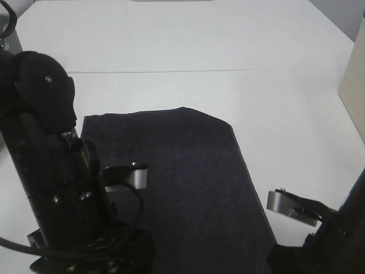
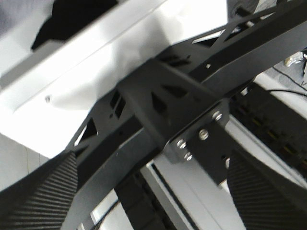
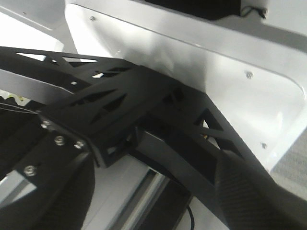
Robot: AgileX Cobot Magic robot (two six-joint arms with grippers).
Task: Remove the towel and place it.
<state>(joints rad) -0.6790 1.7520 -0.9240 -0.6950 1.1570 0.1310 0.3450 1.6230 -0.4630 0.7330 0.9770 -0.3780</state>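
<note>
Dark towel [image 1: 182, 182] is lying flat on the white table [image 1: 199, 45], near centre, while left fingers [image 2: 38, 196] and right fingers [image 3: 254, 191] are both sitting spread apart, gripping nothing.

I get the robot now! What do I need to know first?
Left gripper: open, empty, above the table.
Right gripper: open, empty, also above the table.
Towel: spread flat on the table, near the front, between the two arms. Neither gripper touches it.
Done: hard to say. The towel lies loose and flat, so it may already be placed.
Left: if it must go elsewhere, probably grab an edge and carry it there.
</note>
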